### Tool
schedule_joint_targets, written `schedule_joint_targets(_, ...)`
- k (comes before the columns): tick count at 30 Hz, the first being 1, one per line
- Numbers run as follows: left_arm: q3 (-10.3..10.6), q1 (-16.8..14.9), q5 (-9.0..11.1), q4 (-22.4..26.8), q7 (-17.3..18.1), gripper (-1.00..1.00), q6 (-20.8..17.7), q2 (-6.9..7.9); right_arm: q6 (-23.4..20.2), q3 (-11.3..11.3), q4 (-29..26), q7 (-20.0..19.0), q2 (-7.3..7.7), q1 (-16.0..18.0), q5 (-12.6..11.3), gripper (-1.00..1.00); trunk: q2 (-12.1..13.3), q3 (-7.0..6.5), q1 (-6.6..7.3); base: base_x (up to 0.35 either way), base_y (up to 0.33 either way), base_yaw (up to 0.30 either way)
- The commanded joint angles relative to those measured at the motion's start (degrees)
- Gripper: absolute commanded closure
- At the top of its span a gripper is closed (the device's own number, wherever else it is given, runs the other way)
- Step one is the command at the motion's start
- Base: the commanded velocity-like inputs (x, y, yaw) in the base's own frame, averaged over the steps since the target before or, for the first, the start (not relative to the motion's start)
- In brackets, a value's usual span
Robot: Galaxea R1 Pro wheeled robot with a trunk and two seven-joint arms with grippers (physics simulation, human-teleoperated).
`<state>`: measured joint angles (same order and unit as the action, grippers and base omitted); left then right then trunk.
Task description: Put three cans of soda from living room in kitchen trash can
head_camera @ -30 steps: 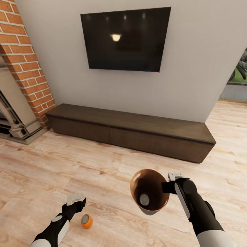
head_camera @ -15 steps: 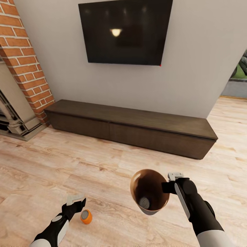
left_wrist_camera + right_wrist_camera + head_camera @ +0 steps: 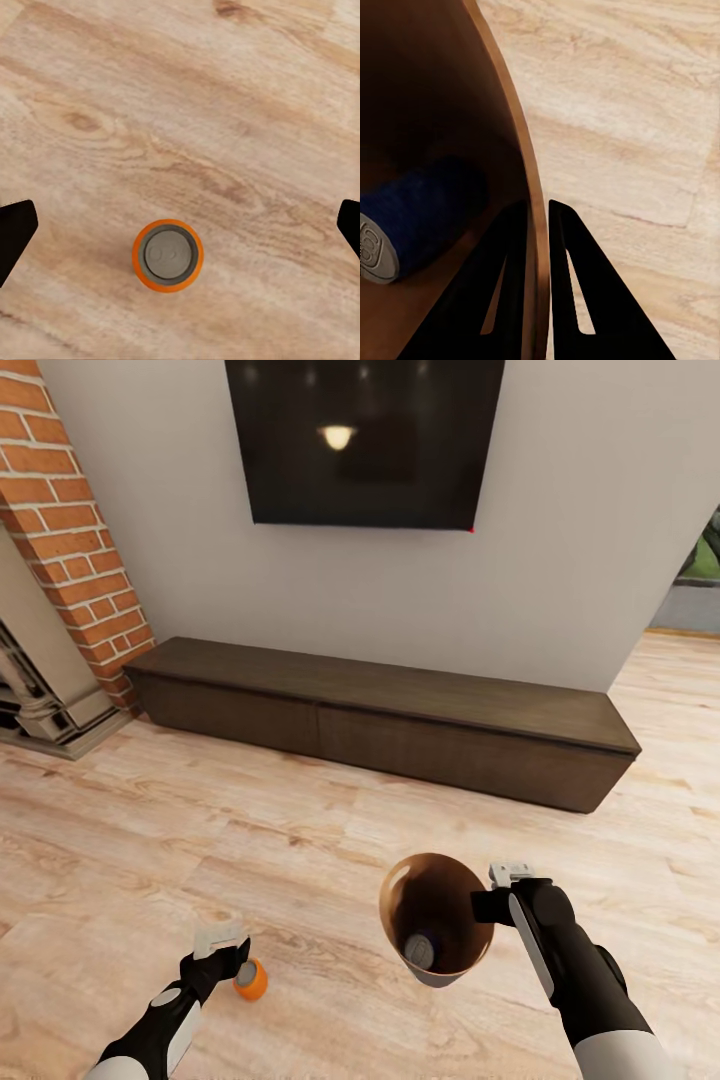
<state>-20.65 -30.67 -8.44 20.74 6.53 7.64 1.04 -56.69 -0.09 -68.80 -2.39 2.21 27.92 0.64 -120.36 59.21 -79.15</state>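
Right wrist view: trash can wall partly hides blue can.

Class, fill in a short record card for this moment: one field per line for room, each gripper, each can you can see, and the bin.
room: living room, wall TV, brick fireplace
left gripper: open, above orange can
right gripper: shut on trash can rim
orange can: upright on wood floor
blue can: lying inside trash can
trash can: held off the floor

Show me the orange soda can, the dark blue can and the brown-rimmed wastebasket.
Orange soda can (image 3: 167, 255), left wrist view, silvery top.
Dark blue can (image 3: 424, 210), right wrist view, its side.
Brown-rimmed wastebasket (image 3: 392, 880), head view, rim.
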Motion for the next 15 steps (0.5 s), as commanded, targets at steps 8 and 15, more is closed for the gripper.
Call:
schedule_joint_targets(8, 0.0, 0.0, 0.0, 0.0, 0.0, -1.00, 0.0, 0.00, 0.0, 0.0, 0.0, -0.3, -0.01, 0.0, -1.0, 1.00, -3.2, 2.17, -1.76, 0.000, 0.000, 0.000)
schedule_joint_targets(15, 0.0, 0.0, 0.0, 0.0, 0.0, -1.00, 0.0, 0.00, 0.0, 0.0, 0.0, -0.4, -0.01, 0.0, -1.0, 1.00, -6.0, 4.07, -3.29, 0.000, 0.000, 0.000)
